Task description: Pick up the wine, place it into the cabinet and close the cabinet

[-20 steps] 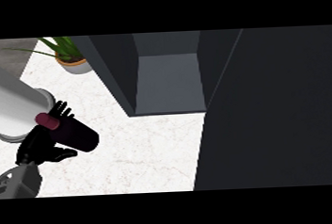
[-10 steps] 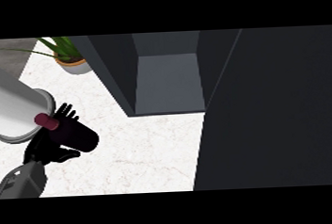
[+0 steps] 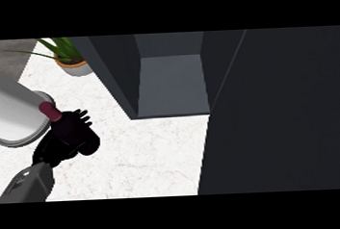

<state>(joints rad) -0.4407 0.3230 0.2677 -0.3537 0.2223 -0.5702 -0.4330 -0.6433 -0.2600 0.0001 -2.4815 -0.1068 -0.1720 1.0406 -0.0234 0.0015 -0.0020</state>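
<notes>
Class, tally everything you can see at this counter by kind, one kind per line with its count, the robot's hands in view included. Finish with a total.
wine bottle: 1
potted plant: 1
pale cylinder: 1
cabinet: 1
left hand, fingers curled round the wine bottle: 1
Total: 5
</notes>
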